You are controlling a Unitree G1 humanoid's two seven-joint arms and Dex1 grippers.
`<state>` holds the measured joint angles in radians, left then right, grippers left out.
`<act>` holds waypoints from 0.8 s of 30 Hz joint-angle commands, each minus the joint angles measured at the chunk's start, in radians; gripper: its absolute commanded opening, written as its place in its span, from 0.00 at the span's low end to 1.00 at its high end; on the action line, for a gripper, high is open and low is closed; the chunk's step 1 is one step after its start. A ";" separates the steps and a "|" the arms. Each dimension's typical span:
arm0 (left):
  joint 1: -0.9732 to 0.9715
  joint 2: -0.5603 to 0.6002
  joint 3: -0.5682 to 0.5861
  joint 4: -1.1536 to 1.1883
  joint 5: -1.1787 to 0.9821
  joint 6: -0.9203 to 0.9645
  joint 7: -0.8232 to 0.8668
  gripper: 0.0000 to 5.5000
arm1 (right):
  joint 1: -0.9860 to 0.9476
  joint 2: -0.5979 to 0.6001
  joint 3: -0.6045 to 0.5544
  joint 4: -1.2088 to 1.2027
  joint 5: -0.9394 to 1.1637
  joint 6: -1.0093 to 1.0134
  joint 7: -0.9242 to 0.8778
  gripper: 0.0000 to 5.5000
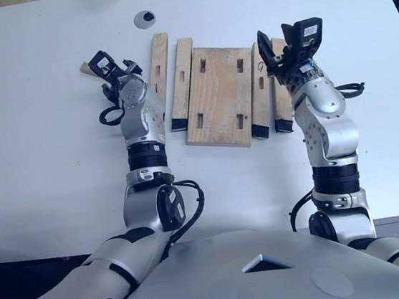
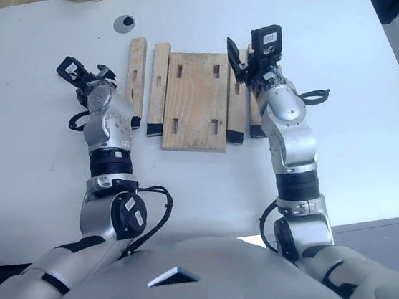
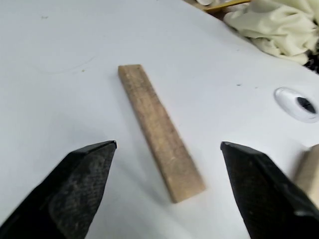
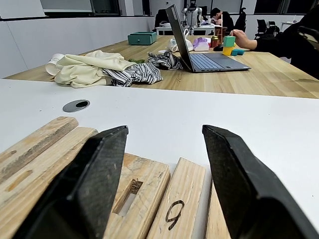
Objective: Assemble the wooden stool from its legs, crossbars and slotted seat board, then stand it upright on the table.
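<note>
A white table [image 1: 40, 139] spread across the scene, with a round grey cable grommet [image 1: 145, 18] set into its far side. Beyond its far edge stood a long wooden table [image 4: 279, 74] carrying an open laptop [image 4: 199, 55], a heap of crumpled cloth [image 4: 99, 69], a teal box [image 4: 142, 38] and coloured blocks [image 4: 229, 42]. White wall panels [image 4: 75, 30] closed the room at the far left.

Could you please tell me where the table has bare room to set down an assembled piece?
Bare table spreads left of the small crossbar and right of the outer right leg, out to the edges. The near strip in front of the seat board is bare too. The middle row is crowded: legs lie close along both sides of the board.
</note>
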<state>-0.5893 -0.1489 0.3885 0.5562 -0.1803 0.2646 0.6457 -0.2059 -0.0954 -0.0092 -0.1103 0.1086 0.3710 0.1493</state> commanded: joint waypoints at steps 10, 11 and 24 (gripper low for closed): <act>-0.238 0.106 0.231 0.509 -0.195 0.095 0.186 0.60 | 0.000 -0.013 0.010 0.029 -0.039 -0.038 0.002 0.50; -0.236 0.108 0.244 0.520 -0.204 0.115 0.209 0.57 | 0.003 -0.011 0.011 0.029 -0.039 -0.039 0.001 0.50; -0.179 0.195 0.362 0.662 -0.295 0.215 0.317 0.23 | -0.002 -0.021 0.017 0.024 -0.063 -0.062 -0.005 0.50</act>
<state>-0.9603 0.0541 0.6742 1.0976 -0.4041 0.3489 0.9064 -0.2052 -0.0956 0.0039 -0.0841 0.0671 0.3161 0.1473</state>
